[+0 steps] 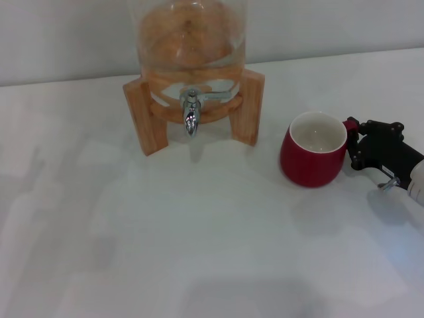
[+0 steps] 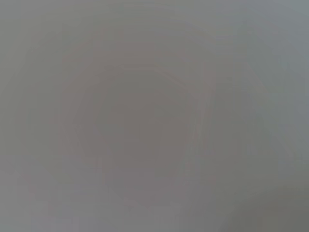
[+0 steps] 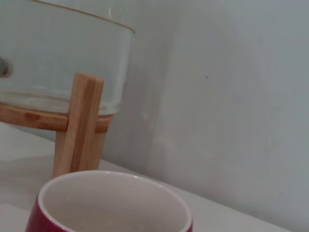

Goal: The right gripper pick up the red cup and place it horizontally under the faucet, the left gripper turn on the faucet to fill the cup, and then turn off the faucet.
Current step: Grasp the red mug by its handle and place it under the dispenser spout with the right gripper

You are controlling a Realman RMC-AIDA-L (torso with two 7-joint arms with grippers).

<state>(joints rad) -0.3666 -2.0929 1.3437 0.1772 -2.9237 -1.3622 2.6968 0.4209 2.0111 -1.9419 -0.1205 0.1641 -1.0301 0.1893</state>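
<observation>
Head view: red cup (image 1: 313,159) upright at right of frame, right pincer (image 1: 352,142) at its handle; grip state unclear. Faucet (image 1: 191,114) upper centre, well apart. Left pincer unseen.

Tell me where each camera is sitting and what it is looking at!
Head view: from the robot's head, looking forward and down at the white table, the faucet on the glass jar's wooden stand, and the red cup; the right gripper shows at the cup's handle.
Left wrist view: only a blank grey surface, none of the robot.
Right wrist view: low beside the cup, facing jar, stand and wall; no fingers show.
Shared: head and right wrist views both show cup, stand and jar.
</observation>
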